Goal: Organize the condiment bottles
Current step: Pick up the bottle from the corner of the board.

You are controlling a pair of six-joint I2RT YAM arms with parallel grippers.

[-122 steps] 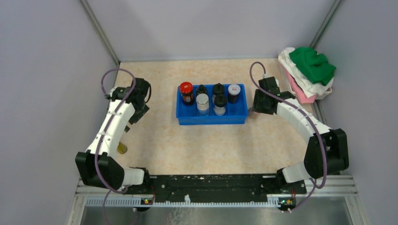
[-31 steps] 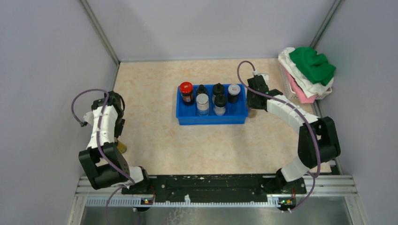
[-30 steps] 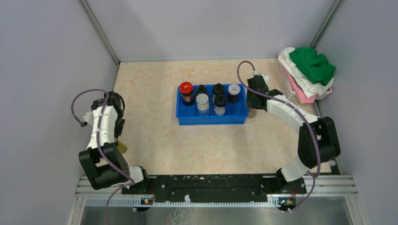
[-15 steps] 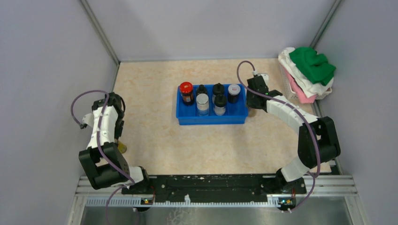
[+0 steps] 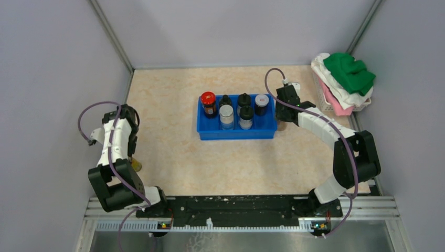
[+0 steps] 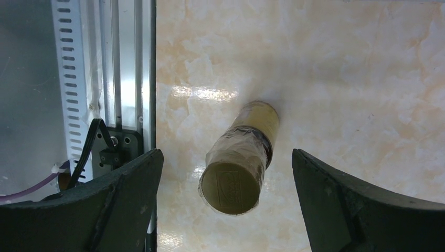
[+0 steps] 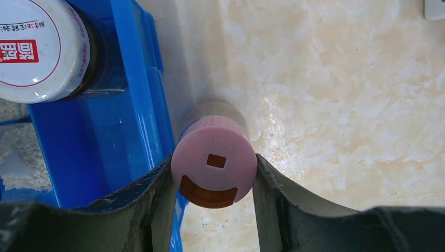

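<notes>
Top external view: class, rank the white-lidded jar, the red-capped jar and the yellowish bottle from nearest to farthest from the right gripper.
1. White-lidded jar, right end of the blue tray, beside the right gripper, which holds the pink-capped bottle.
2. Red-capped jar, tray's left end.
3. Yellowish bottle, far left, by the left arm.

Six bottles (image 5: 226, 113) upright in tray (image 5: 236, 134); pink-capped bottle (image 7: 214, 160) beside it, tan bottle (image 6: 239, 157) apart.

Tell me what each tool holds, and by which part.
Right tool grips the pink-capped bottle by its cap, beside the blue tray. Left tool holds nothing: open, not touching the tan-capped bottle.
</notes>
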